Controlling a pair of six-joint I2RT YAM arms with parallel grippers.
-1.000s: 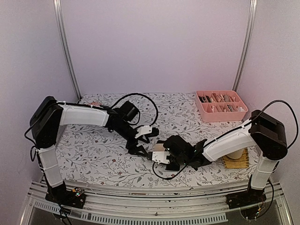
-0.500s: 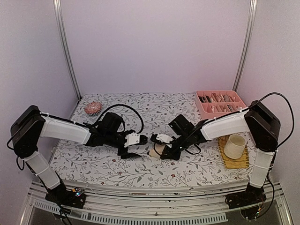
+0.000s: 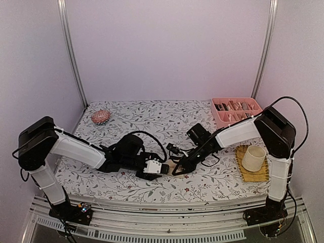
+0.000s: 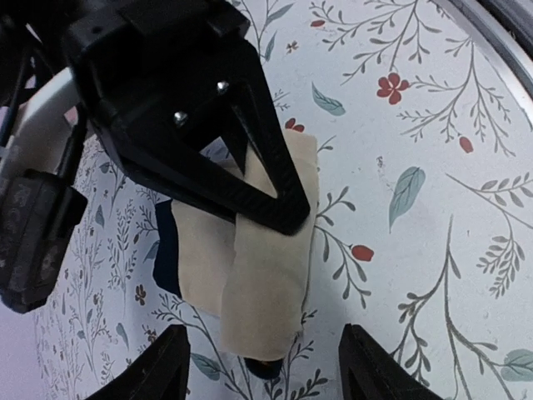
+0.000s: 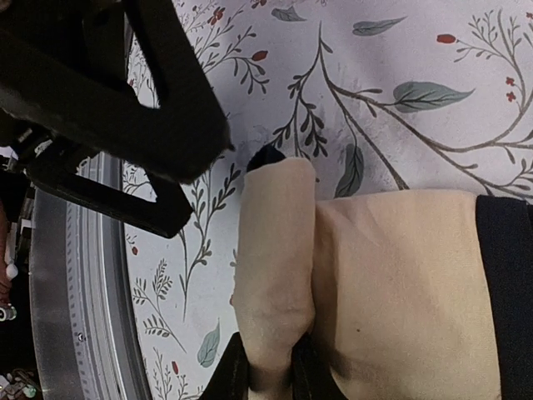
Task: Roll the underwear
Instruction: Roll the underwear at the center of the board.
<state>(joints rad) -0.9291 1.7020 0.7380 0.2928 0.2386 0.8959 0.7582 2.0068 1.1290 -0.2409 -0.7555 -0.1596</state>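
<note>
The left arm has dropped low across the desk (image 3: 101,183), so the hairbrush (image 3: 100,117) at the back left is now in plain sight. The left gripper (image 4: 273,367) has come in from the left to meet the work near the front middle. Its jaws were wider a moment ago and are narrowing. They are still apart, one on each side of the near end of the roll, and have hold of nothing yet.

Between the two grippers the brief (image 4: 266,275) lies on the desk, beige with dark edging. One edge is turned over into a thick fold and the rest is still flat beside it.

The right gripper (image 5: 265,379) has not let go through all this. It has hardly moved from its place and stays pinched tight on the far end of that fold.

I'd say the roll is only just begun, perhaps one turn in. The left gripper's arrival looks like the start of a two-ended grip, so the fold can be turned evenly. If it closes short of the cloth, the roll may skew or spring open
</note>
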